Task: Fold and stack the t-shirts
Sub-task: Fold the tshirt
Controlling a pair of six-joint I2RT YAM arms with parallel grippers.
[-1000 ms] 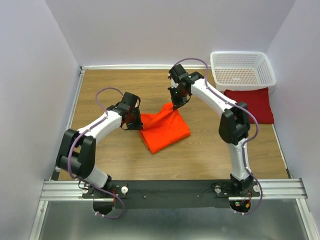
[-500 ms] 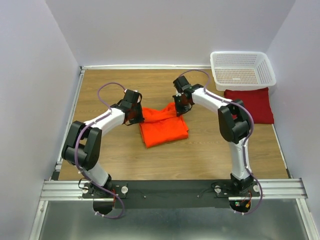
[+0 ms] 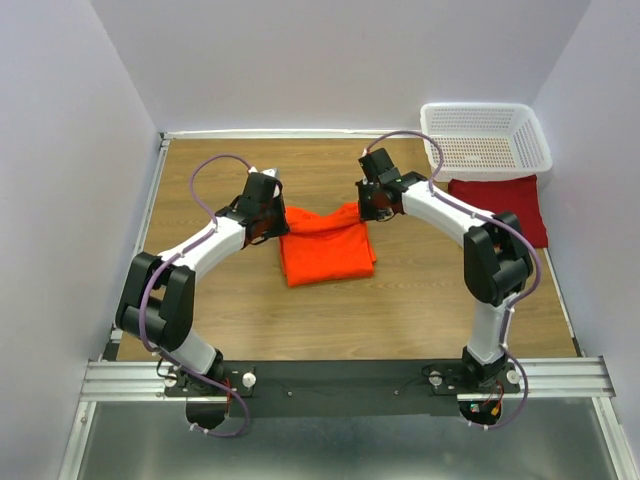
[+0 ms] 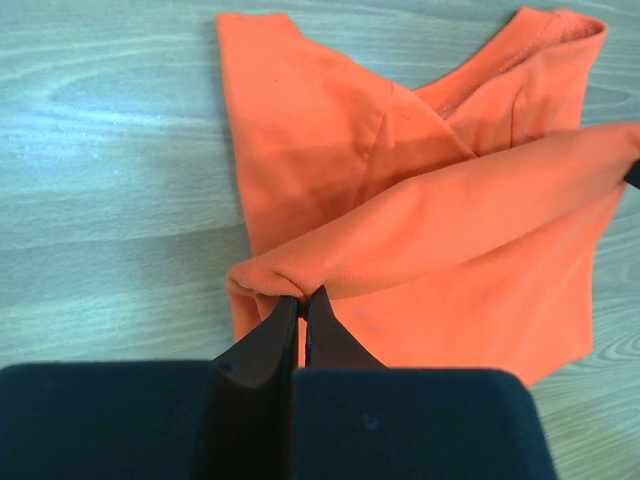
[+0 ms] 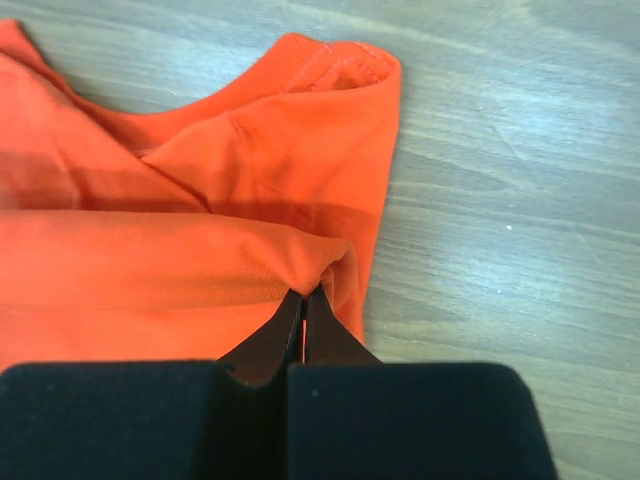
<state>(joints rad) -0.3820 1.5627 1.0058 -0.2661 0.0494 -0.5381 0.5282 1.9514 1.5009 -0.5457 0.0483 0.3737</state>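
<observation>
Pinches one end of the fold in the orange shirt (image 3: 326, 255) with the left tool (image 4: 302, 298). Pinches the other end with the right tool (image 5: 303, 294).

shirt (image 3: 325, 258) centre, folded shirt (image 3: 512, 205) right, basket (image 3: 490, 168) behind it

Orange t-shirt (image 3: 325, 252), centre of the scene, partly folded into a rumpled rectangle. Top fold is raised along the far edge, each end pinched in my left gripper (image 4: 302, 300) and right gripper (image 5: 304, 297). Maroon t-shirt (image 3: 505, 205) is a flat folded rectangle, far right.
</observation>
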